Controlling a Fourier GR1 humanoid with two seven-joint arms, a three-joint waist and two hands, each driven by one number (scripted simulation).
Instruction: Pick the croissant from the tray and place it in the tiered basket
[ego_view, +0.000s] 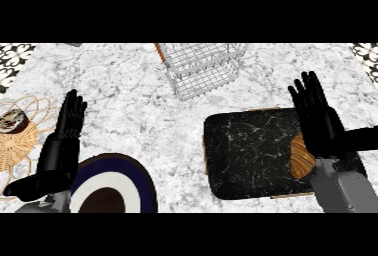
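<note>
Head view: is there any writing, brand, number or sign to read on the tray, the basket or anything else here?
None: no words, numbers or signs show anywhere.
The black tray bears only white marbling.
The wire basket is bare.
The plate has only plain rings.
The croissant carries no label.

1. A kitchen, seen from steeply above: the surface (133, 95) is a grey-white marble-patterned counter top.
2. Patterned black-and-white tiles (15, 57) show at the upper corners.
3. Kitchenware stands on it: a wire tiered basket (201, 67), a black marbled tray (247, 155), a dark blue and white plate (118, 187), and a woven wicker piece (18, 140).
</note>
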